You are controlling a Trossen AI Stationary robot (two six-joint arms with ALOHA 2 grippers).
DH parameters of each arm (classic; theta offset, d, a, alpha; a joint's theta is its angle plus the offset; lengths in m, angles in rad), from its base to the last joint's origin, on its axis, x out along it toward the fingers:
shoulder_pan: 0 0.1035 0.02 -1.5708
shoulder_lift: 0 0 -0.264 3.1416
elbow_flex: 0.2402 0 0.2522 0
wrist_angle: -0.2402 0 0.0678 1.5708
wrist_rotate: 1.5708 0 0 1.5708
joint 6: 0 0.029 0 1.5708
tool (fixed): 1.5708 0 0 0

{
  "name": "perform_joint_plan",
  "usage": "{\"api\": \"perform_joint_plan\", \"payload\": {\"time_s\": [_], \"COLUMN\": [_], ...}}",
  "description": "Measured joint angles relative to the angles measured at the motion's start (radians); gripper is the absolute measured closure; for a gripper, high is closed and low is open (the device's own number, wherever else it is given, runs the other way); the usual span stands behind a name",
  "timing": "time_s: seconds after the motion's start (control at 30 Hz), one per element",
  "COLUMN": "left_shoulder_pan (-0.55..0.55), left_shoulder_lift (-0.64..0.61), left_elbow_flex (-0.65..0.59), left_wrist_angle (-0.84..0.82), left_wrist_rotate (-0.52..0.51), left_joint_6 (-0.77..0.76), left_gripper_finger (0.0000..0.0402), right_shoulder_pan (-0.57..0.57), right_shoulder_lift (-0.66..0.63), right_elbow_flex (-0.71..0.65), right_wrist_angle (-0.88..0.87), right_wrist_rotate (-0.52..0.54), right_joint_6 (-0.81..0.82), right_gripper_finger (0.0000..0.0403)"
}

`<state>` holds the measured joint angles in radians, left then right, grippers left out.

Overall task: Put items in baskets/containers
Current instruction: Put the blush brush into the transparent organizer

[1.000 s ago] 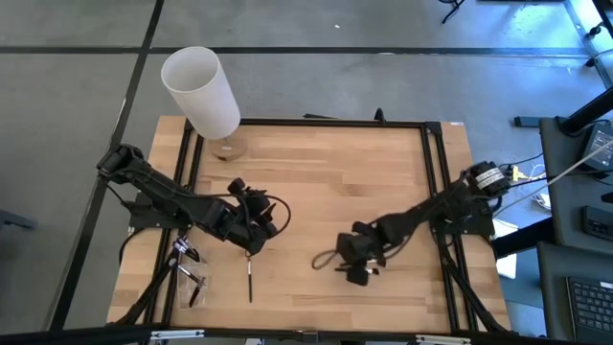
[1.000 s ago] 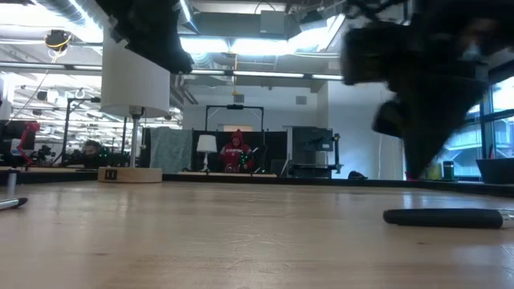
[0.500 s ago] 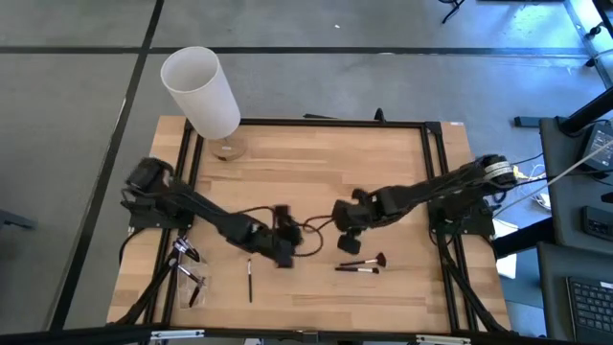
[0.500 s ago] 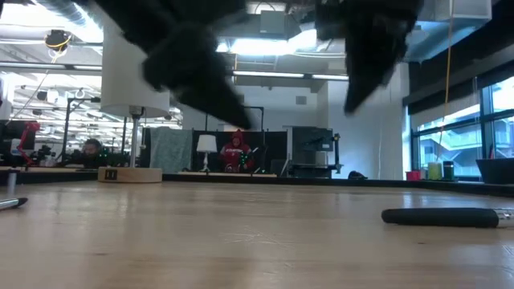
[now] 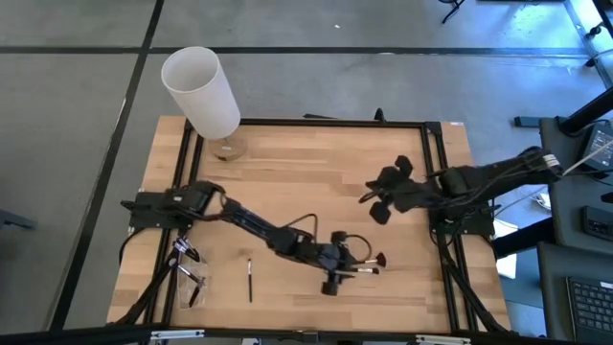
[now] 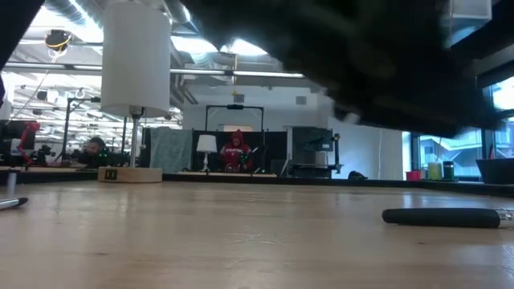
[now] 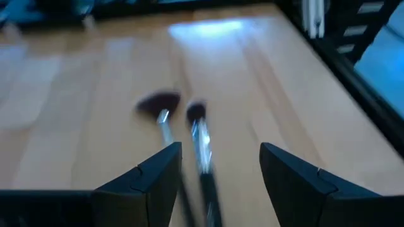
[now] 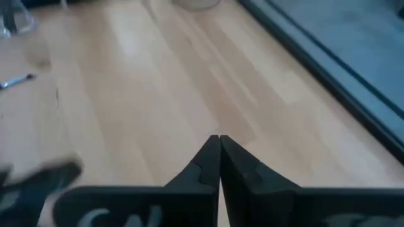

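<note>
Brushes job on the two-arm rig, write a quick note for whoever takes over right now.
Left gripper: open, reaching over two brushes near the table's front right, nothing held.
Right gripper: shut, empty, raised at the right side.
One dark brush lies front left; the clear container at the front-left edge holds a few brushes.
Done: some brushes are in the container.
Left: grasp the pair, then the lone brush, and drop them in.

closed right gripper (image 8: 219,146) over bare wooden table (image 8: 158,94) (empty-fingered)
</note>
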<state>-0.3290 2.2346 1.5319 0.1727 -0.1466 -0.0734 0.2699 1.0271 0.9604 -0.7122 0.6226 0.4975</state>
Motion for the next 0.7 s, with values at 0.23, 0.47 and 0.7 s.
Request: {"api": "perform_joint_plan", "payload": {"time_s": [0.23, 0.47, 0.7], "left_shoulder_pan": [0.009, 0.026, 0.024], "left_shoulder_lift": [0.152, 0.194, 0.203], "left_elbow_flex": [0.228, 0.260, 0.261], "left_wrist_angle": [-0.136, -0.218, -0.256], "left_wrist_rotate": [-0.006, -0.003, 0.019], "left_joint_6": [0.039, -0.004, -0.058], "left_gripper_finger": [0.0192, 0.0203, 0.0263], "right_shoulder_pan": [0.000, 0.000, 0.000], "right_shoulder_lift": [-0.169, -0.256, -0.260], "right_elbow_flex": [-0.146, -0.198, -0.198], "right_wrist_angle": [0.103, 0.119, 0.120], "right_wrist_rotate": [0.041, 0.048, 0.119], "right_joint_6": [-0.012, -0.005, -0.006], "right_gripper_finger": [0.0393, 0.0396, 0.0393]}}
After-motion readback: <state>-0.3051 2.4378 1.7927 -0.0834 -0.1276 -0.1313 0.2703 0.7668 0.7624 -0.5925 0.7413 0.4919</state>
